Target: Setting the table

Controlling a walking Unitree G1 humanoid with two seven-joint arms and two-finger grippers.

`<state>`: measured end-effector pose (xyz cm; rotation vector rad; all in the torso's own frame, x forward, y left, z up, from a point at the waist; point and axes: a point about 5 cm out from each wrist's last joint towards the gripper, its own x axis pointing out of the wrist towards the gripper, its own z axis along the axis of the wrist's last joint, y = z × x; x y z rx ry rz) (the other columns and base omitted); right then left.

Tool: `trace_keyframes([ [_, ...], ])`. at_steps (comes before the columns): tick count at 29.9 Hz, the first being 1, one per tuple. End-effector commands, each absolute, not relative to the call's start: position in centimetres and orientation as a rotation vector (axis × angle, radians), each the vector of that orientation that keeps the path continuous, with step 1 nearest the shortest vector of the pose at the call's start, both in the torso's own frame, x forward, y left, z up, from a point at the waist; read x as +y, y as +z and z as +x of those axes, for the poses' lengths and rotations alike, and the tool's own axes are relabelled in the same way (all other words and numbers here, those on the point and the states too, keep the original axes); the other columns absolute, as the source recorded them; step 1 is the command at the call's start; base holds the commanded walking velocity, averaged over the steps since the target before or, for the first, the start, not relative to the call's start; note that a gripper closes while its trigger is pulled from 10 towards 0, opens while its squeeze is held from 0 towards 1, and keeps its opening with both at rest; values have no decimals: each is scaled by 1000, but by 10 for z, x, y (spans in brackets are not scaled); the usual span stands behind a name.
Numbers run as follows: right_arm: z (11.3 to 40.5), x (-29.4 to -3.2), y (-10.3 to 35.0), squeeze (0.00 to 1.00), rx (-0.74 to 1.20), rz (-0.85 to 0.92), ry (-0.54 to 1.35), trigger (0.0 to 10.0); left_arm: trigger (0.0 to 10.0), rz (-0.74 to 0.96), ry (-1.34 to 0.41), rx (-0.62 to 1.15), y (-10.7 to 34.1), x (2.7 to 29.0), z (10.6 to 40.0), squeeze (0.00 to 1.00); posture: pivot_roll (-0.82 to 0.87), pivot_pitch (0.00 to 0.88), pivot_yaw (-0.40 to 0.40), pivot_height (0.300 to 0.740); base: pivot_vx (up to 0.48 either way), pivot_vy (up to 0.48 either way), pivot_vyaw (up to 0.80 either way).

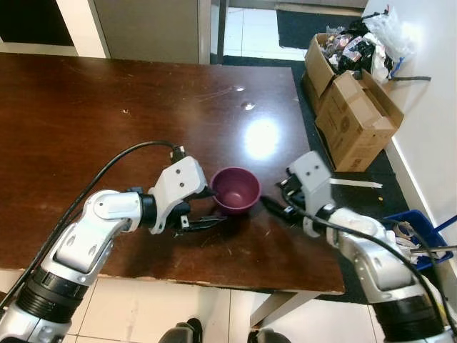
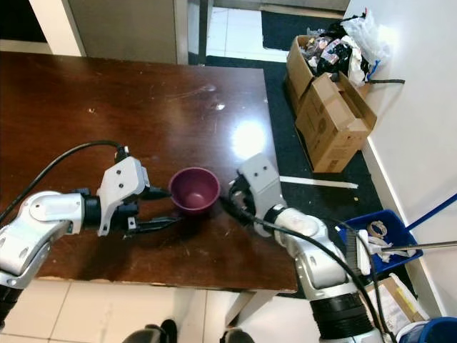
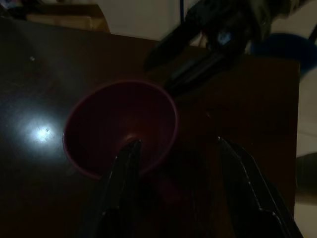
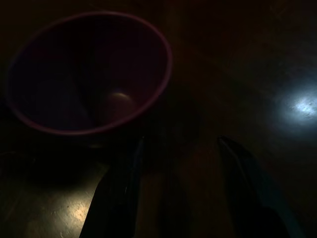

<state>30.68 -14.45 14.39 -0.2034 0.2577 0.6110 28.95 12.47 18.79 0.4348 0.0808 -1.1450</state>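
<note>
Sitting dim in both wrist views, maroon bowl (image 1: pixel 235 190) on dark wooden table (image 1: pixel 86 121), left gripper (image 1: pixel 207 208) spread wide beside its rim, right gripper (image 1: pixel 275 208) parted, just clear opposite.

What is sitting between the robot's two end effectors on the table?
A bowl sits upright on the table between the left end effector and the right end effector, as both eye views show.

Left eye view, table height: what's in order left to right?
left gripper → maroon bowl → right gripper → cardboard boxes on the floor past the table edge.
</note>
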Motion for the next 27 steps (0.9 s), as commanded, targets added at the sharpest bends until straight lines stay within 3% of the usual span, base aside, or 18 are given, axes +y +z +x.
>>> trace_keyframes([
  [1, 314, -147, 144, 0, 252, -214, 583, 10000, 10000, 407, -1152, 96, 186, 126, 285, 0, -22, 55, 23, 740, 0, 0, 0],
  [15, 374, -151, 172, 0, 88, -119, 348, 10000, 10000, 364, -1180, 130, 178, 124, 276, 0, -21, 55, 32, 740, 0, 0, 0],
  [23, 365, -159, 167, 0, 88, -139, 376, 10000, 10000, 436, -1016, 149, 174, 161, 286, 0, -20, 66, 27, 740, 0, 0, 0],
  [27, 352, -155, 159, 0, 101, -148, 453, 10000, 10000, 405, -942, 171, 155, 163, 292, 0, -26, 66, 23, 740, 0, 0, 0],
])
